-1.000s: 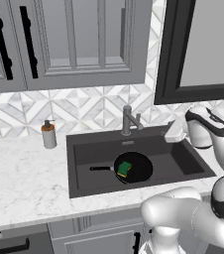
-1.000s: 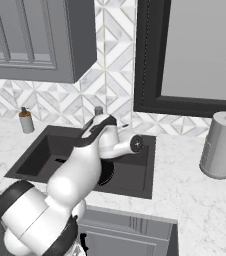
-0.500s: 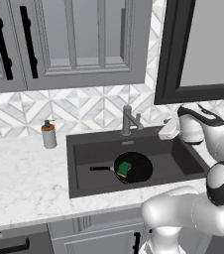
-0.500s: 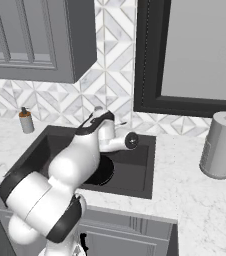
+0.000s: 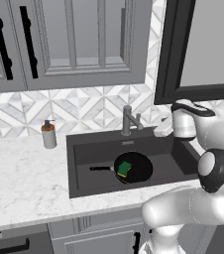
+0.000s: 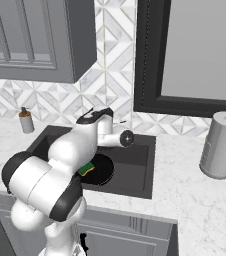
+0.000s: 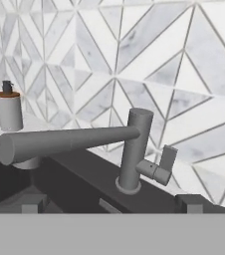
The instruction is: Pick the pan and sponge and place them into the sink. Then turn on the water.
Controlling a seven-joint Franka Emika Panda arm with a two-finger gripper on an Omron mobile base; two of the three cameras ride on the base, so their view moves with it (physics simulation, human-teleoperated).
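gripper (image 5: 162,130) swung closer to faucet (image 5: 129,120), jaws apart; sponge (image 5: 124,168) unmoved in pan (image 5: 134,166)

Both base views look forward and down from behind the arm, one from its left, one from its right. They share the sink (image 5: 84,149) in the worktop (image 5: 20,183), the soap dispenser and the tiled wall. The hand view faces the faucet (image 7: 137,149) level and close.
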